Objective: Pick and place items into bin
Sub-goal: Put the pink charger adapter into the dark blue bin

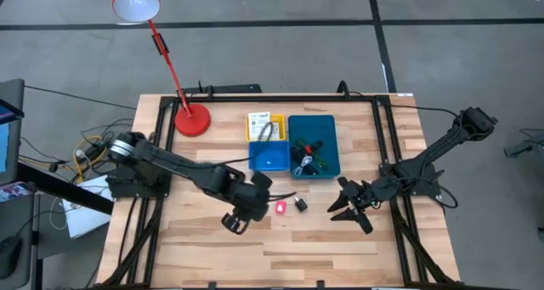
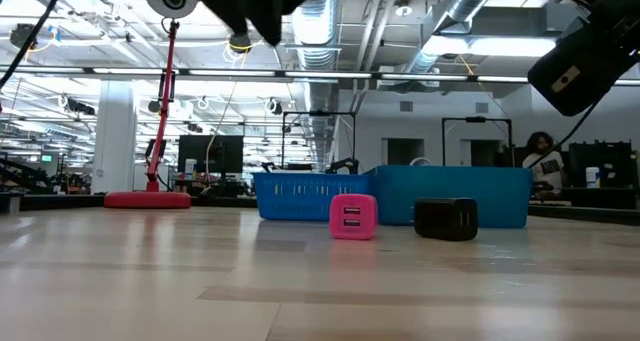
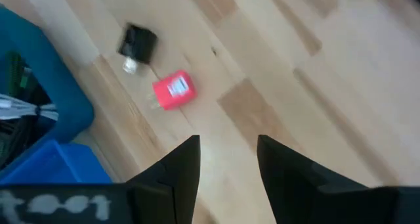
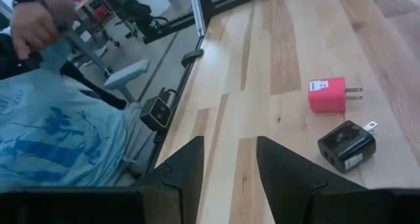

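Note:
A pink plug block (image 1: 280,207) (image 2: 352,217) (image 3: 174,92) (image 4: 327,94) and a black plug block (image 1: 300,203) (image 2: 445,219) (image 3: 138,43) (image 4: 346,145) lie on the wooden table in front of the bin (image 1: 331,167). The teal compartment holds a green cord and black cables (image 1: 308,154). The yellow one holds a white labelled box (image 1: 263,122). My left gripper (image 1: 265,188) (image 3: 226,165) hangs open above the table, left of the pink block. My right gripper (image 1: 344,207) (image 4: 230,165) is open, right of the black block. The left one points mostly down at bare table, the right one roughly towards the blocks.
A red desk lamp stands with its base (image 1: 192,119) on the table's far left part. The small blue compartment (image 1: 269,157) (image 2: 305,196) sits close to my left gripper. A person in a light blue shirt (image 4: 59,138) is beyond the table's edge. Bare wood lies near the front edge.

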Robot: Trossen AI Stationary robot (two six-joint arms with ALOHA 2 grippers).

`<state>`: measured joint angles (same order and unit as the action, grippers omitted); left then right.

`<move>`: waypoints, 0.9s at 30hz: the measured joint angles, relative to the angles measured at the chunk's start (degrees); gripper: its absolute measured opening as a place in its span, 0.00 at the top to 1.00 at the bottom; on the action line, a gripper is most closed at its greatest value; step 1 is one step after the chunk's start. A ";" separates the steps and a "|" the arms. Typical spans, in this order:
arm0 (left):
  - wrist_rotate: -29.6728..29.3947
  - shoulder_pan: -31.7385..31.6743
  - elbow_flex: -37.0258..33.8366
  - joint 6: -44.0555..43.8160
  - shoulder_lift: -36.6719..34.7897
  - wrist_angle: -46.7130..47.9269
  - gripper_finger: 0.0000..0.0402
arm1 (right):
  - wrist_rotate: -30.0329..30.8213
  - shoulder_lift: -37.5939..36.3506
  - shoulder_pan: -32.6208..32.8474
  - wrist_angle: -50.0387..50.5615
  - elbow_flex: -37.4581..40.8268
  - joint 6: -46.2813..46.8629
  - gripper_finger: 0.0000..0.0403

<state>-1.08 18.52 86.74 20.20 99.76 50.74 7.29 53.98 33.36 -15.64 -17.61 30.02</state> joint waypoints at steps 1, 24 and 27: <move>-0.25 0.02 1.52 1.62 1.36 1.99 0.65 | 0.00 0.00 0.00 0.08 0.00 0.00 0.67; -5.71 2.86 8.03 28.21 10.97 2.41 0.65 | -0.39 0.00 0.00 0.61 0.00 0.00 0.67; -5.44 2.95 8.03 27.51 10.97 -1.01 0.65 | -0.63 0.00 0.00 0.61 0.00 0.00 0.67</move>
<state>-6.52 21.47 94.76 47.71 110.74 49.72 6.66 53.98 33.36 -15.03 -17.61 30.02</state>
